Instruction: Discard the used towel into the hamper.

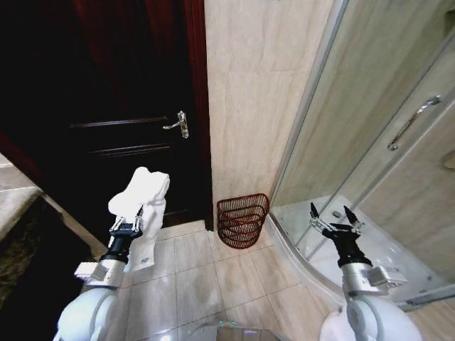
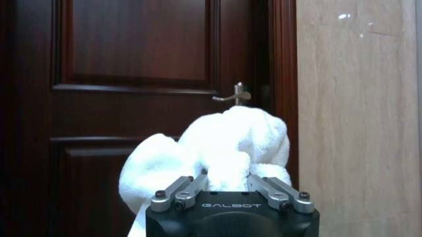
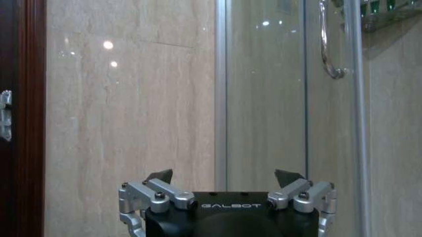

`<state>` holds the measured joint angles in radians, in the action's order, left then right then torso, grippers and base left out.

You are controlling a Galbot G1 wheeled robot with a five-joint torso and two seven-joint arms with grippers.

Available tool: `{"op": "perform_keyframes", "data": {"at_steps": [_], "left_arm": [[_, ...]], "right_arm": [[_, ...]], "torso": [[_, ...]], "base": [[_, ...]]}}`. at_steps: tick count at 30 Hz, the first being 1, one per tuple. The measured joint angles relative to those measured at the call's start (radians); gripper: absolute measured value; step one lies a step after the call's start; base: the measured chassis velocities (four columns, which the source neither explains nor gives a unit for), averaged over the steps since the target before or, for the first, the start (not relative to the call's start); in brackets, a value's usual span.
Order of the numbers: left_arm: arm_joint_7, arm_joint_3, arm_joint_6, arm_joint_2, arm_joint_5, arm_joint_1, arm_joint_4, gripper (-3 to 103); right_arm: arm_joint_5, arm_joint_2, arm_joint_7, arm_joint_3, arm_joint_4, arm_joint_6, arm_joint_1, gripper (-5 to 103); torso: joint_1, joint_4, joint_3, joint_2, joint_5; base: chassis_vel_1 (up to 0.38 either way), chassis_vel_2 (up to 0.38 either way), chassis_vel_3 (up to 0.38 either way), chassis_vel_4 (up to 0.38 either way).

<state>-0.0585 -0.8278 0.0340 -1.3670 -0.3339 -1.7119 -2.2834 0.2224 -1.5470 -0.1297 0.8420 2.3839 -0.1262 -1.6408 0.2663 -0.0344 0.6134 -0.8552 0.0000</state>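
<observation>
A white towel (image 1: 140, 195) bunches above my left gripper (image 1: 130, 219), which is shut on it and held up in front of the dark door. In the left wrist view the towel (image 2: 218, 148) bulges out between the fingers (image 2: 191, 186). The hamper (image 1: 242, 219), a red-brown openwork basket, stands on the floor against the wall, right of the towel and lower. My right gripper (image 1: 332, 214) is raised on the right near the shower, open with nothing between its fingers (image 3: 158, 176).
A dark wooden door (image 1: 121, 106) with a metal handle (image 1: 178, 123) is behind the towel. A glass shower enclosure (image 1: 377, 135) with a curved white base (image 1: 298, 238) stands right of the hamper. Beige tiled floor (image 1: 206, 277) lies ahead.
</observation>
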Motion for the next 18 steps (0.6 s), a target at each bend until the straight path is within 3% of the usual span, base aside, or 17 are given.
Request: {"op": "perform_keyframes", "data": {"at_steps": [18], "left_arm": [[0.007,0.069,-0.03,-0.01,0.037,0.069,0.069,16]], "right_arm": [[-0.025,0.006,-0.009,-0.01,-0.003,0.001,-0.011,100]], "torso": [[-0.034,0.0,-0.043,0.077,0.0]], "base": [[0.0,0.0,0.0,0.0]]}}
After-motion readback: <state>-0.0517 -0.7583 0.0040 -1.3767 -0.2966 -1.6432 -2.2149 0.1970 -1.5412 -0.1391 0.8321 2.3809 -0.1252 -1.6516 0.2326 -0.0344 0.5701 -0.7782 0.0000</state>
